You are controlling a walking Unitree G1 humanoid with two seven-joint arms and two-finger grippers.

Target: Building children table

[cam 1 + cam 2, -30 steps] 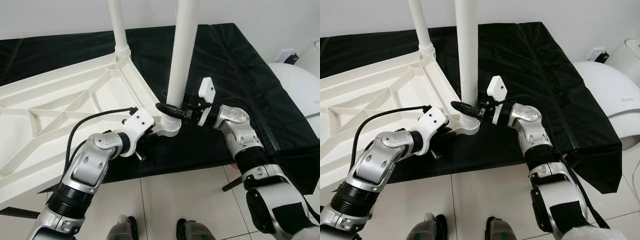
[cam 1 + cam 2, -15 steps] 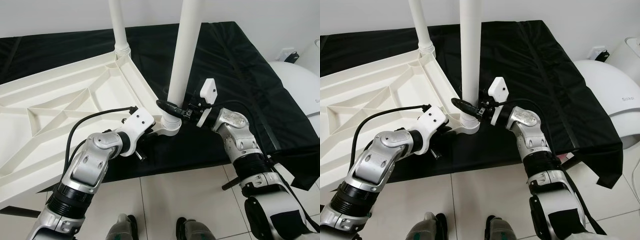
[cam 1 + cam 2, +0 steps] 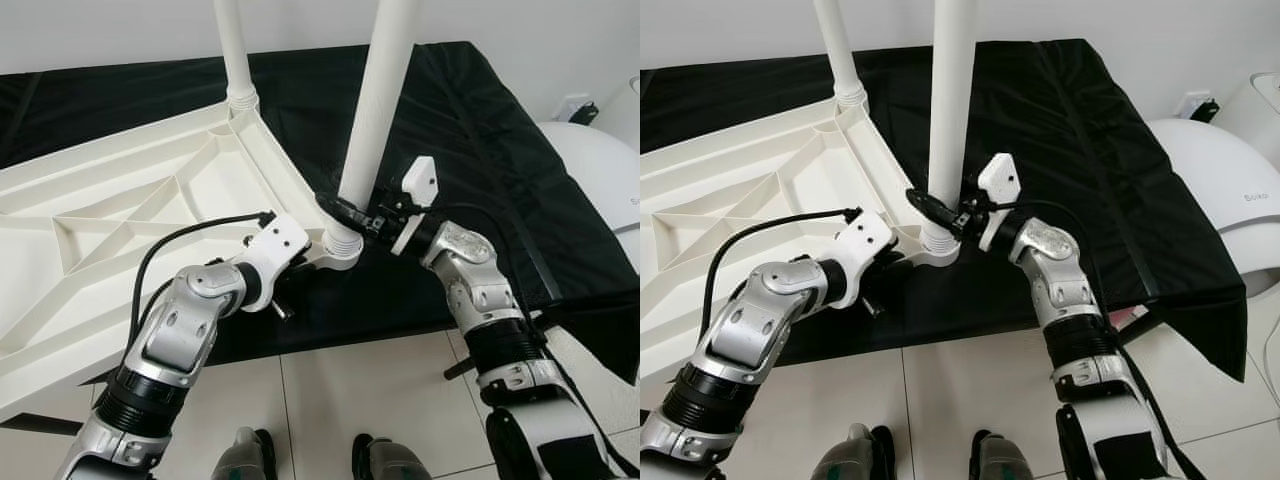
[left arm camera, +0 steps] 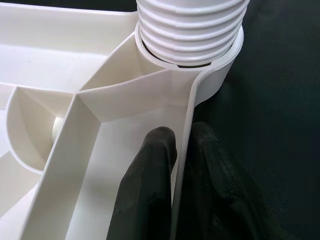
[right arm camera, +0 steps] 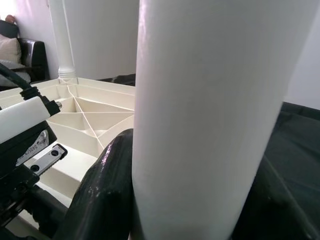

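The tops of both white legs run out of the head views, and the far left of the tabletop (image 3: pixel 120 215) is cut off too. The right gripper's (image 3: pixel 345 212) far finger is hidden behind the near leg (image 3: pixel 378 110); in the right wrist view that leg blocks most of the frame, with 1 glossy black finger (image 5: pixel 107 190) beside it and a second dark shape at the other edge. The left gripper's (image 4: pixel 182 150) fingertips are hidden in the head views under its white wrist housing.

The tabletop is white plastic, lying upside down on a black cloth (image 3: pixel 470 120) that covers a raised surface, its underside a web of triangular ribs. The second leg (image 3: pixel 236 50) stands upright in a socket at the far corner. The near leg sits in the corner socket (image 4: pixel 220 75) nearest the robot and leans slightly to the right; its base shows ridged screw threads (image 4: pixel 192 30) where it enters the socket.

The right gripper clasps the near leg low down, just above the socket, fingers closed around it. The left gripper pinches the thin outer rim wall (image 4: pixel 186 125) of the tabletop just beside that socket, 1 finger inside the rim and 1 outside, narrowly set. A white rounded appliance (image 3: pixel 600 170) stands on the right beyond the cloth.
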